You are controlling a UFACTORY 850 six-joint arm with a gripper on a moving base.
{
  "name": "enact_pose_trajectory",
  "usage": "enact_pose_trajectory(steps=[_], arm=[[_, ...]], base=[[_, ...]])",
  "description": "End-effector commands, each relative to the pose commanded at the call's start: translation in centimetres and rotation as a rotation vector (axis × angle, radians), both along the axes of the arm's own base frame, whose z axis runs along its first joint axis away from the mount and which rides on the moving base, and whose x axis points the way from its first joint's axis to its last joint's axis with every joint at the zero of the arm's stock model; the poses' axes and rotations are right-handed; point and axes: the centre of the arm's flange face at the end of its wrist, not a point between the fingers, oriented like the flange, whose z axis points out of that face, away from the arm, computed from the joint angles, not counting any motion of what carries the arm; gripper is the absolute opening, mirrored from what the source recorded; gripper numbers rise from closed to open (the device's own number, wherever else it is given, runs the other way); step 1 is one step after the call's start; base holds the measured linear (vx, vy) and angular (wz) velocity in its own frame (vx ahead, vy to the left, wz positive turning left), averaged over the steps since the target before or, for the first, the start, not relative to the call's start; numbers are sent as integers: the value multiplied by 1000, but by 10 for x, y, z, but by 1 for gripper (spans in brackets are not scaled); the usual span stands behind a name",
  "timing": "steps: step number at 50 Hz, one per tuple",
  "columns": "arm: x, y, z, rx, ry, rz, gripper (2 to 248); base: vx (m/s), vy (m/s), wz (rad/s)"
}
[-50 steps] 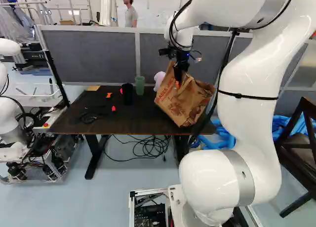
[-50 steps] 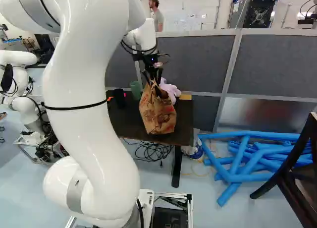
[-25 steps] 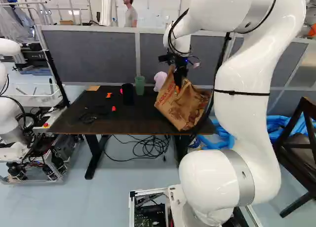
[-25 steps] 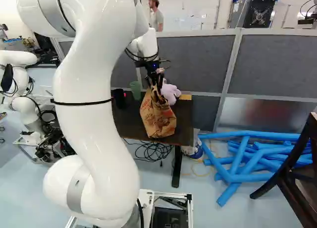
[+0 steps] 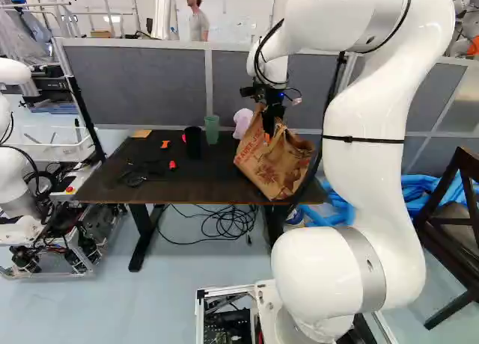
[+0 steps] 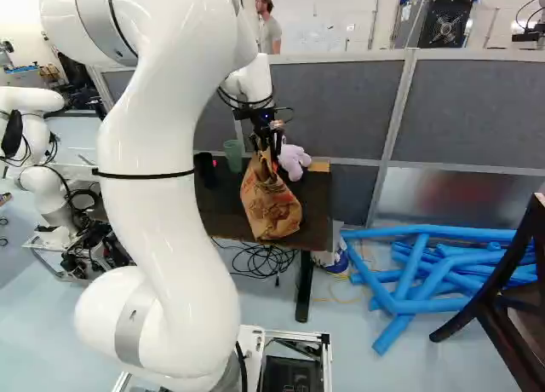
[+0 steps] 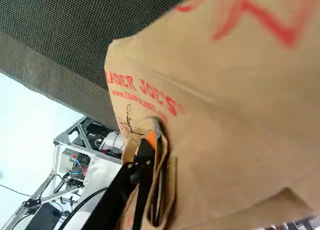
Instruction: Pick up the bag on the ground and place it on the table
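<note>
My pincer (image 5: 270, 129), one: clenched on upper paper of the brown bag (image 5: 271, 167). Bag: tilted, at the table's (image 5: 161, 181) four o'clock side, left base view; tabletop contact, I cannot tell. Green cup (image 5: 212, 130): bag's ten o'clock.

Both base views look ahead past the arm (image 5: 367, 168), sharing the bench (image 5: 165, 187); the wrist view, seemingly angled down, crowds the bag (image 7: 225, 130).

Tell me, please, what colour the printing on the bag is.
The printing on the bag is red, clearest in the wrist view.
</note>
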Motion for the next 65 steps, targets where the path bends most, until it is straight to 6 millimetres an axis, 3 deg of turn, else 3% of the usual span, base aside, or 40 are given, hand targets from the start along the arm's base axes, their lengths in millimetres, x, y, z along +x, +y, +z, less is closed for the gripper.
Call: enact_pose_trajectory(steps=[1, 2, 6, 7, 11, 12, 17, 18, 22, 23, 27, 28, 39, 65], arm=[[0, 0, 0, 0, 0, 0, 40], [0, 0, 0, 0, 0, 0, 74], [0, 0, 0, 0, 0, 0, 74], [0, 0, 0, 0, 0, 0, 110], [0, 0, 0, 0, 0, 0, 110], [0, 0, 0, 0, 0, 0, 145], [0, 0, 0, 0, 0, 0, 145], [0, 0, 0, 0, 0, 0, 181], [0, 0, 0, 0, 0, 0, 181], [0, 0, 0, 0, 0, 0, 217], [0, 0, 0, 0, 0, 0, 217], [0, 0, 0, 0, 0, 0, 246], [-1, 0, 4, 0, -6, 0, 247], [-21, 9, 44, -4, -37, 12, 247]], base=[[0, 0, 0], [0, 0, 0], [0, 0, 0], [0, 0, 0], [0, 0, 0], [0, 0, 0], [0, 0, 0], [0, 0, 0], [0, 0, 0], [0, 0, 0], [0, 0, 0], [0, 0, 0], [0, 0, 0], [0, 0, 0]])
